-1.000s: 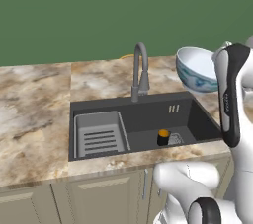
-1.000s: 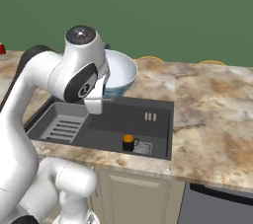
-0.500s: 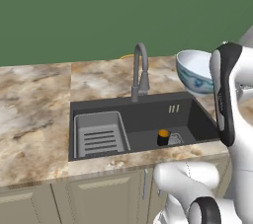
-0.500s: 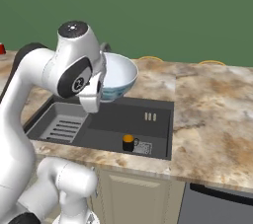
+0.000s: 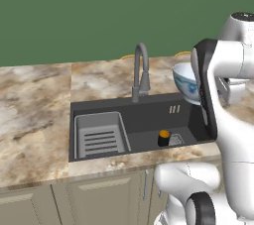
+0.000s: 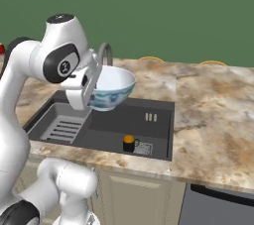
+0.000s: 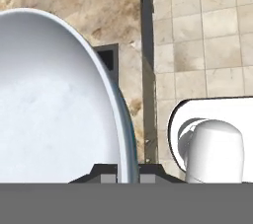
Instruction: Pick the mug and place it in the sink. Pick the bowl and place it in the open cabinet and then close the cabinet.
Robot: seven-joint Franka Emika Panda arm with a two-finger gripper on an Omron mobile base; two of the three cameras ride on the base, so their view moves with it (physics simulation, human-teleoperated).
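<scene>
My gripper (image 6: 92, 89) is shut on the rim of the white bowl (image 6: 113, 89) with blue markings and holds it in the air above the back of the sink (image 6: 106, 126). In the hand view the fingertips (image 7: 106, 177) pinch the bowl's (image 7: 49, 109) thin rim. From the left base view the bowl (image 5: 184, 81) shows partly behind my forearm. The small black mug (image 5: 164, 138) with its orange top stands upright on the sink floor (image 5: 149, 116), also seen as the mug (image 6: 129, 143) near the drain. The cabinet is below the counter.
A grey slotted tray (image 5: 99, 137) fills the sink's left part and the gooseneck faucet (image 5: 140, 70) rises behind the basin. Marble counter (image 6: 213, 105) stretches to both sides. Yellow items (image 6: 212, 63) lie along the back edge; a dark appliance (image 6: 218, 204) sits below right.
The arm has swung the held bowl a little leftward and lower over the sink. The mug has stayed where it was.
</scene>
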